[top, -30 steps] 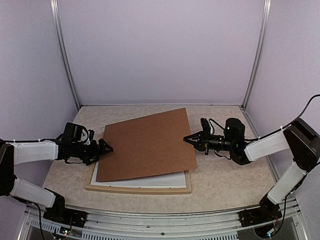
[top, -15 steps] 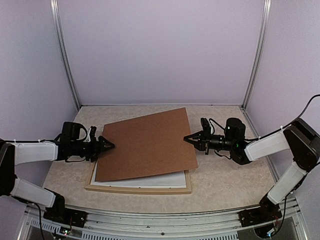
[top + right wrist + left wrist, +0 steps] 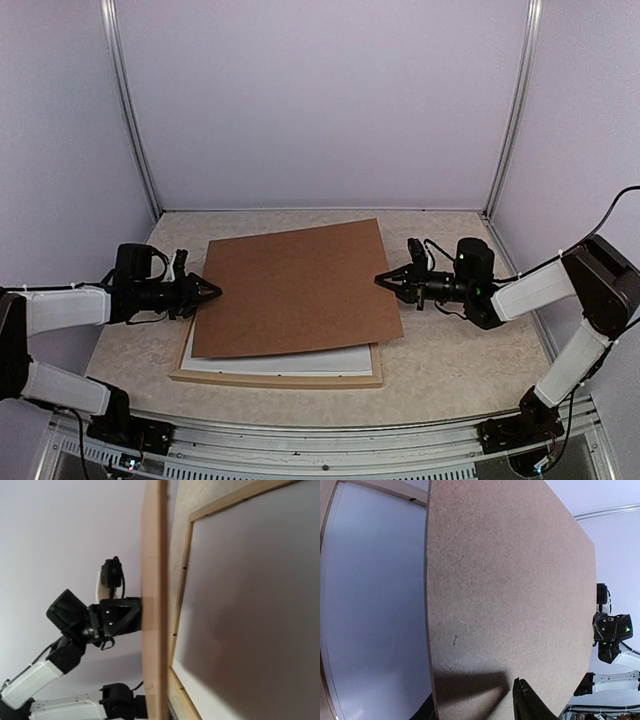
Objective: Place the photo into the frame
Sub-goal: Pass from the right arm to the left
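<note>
Table [image 3: 460, 350]: beige, speckled, under the frame [image 3: 280, 379]. Frame: pale wood, lying flat. Backing board [image 3: 295, 290]: brown, raised over the frame, skewed. Photo [image 3: 290, 361]: only a white strip shows inside the frame, the rest covered by the board. Right pincer [image 3: 383, 281]: right of the frame, clamped on the board's edge. Left pincer [image 3: 210, 291]: left of the frame, jaws half-closed about the board's edge; grip cannot be told.

Soft even light, wide-angle wrist distortion

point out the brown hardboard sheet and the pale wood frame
flat brown hardboard sheet [image 3: 295, 290]: top external view, middle of its upper face
thin pale natural wood frame [image 3: 275, 379]: top external view, its near rail
</note>
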`<state>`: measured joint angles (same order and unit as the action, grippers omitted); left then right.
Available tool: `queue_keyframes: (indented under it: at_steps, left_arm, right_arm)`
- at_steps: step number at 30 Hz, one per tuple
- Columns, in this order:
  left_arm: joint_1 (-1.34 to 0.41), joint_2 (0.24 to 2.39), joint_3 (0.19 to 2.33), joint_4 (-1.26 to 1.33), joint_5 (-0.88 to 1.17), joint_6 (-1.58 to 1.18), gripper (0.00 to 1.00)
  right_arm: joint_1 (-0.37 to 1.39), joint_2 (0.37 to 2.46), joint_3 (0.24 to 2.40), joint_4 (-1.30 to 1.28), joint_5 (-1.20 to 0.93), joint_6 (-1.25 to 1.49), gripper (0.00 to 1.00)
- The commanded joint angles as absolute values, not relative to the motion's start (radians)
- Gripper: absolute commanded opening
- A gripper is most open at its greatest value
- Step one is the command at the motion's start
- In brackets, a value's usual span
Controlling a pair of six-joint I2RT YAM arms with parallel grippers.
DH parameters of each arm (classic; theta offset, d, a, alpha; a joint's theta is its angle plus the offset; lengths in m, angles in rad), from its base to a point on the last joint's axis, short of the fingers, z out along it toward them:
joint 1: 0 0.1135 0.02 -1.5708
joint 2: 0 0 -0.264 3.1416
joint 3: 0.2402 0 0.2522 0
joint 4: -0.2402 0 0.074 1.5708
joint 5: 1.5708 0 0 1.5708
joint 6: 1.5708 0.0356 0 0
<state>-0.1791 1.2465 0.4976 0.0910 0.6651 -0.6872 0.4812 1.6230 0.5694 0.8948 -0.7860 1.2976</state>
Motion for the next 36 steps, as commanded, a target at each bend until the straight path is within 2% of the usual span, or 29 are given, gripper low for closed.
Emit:
queue_keyframes:
  at_steps: [1, 12, 17, 23, 29, 36]
  left_arm:
    - [-0.171, 1.207, 0.492, 0.170, 0.764, -0.695, 0.36]
    - [-0.161, 1.167, 0.510, 0.167, 0.825, -0.708, 0.16]
    - [-0.156, 1.134, 0.529, 0.142, 0.846, -0.706, 0.00]
    - [-0.123, 1.104, 0.566, 0.053, 0.861, -0.677, 0.00]
    - [-0.079, 1.101, 0.589, -0.035, 0.887, -0.658, 0.00]
    - [0.052, 1.097, 0.627, -0.204, 0.922, -0.562, 0.00]
  right_arm:
    - [0.470, 1.656, 0.576, 0.879, -0.799, 1.198, 0.00]
    - [0.463, 1.825, 0.596, 0.975, -0.862, 1.152, 0.00]
    - [0.463, 1.897, 0.593, 1.066, -0.884, 1.175, 0.10]
    - [0.466, 1.881, 0.582, 1.021, -0.872, 1.148, 0.28]
    - [0.468, 1.820, 0.586, 0.860, -0.833, 1.056, 0.42]
    - [0.468, 1.732, 0.597, 0.636, -0.744, 0.935, 0.50]
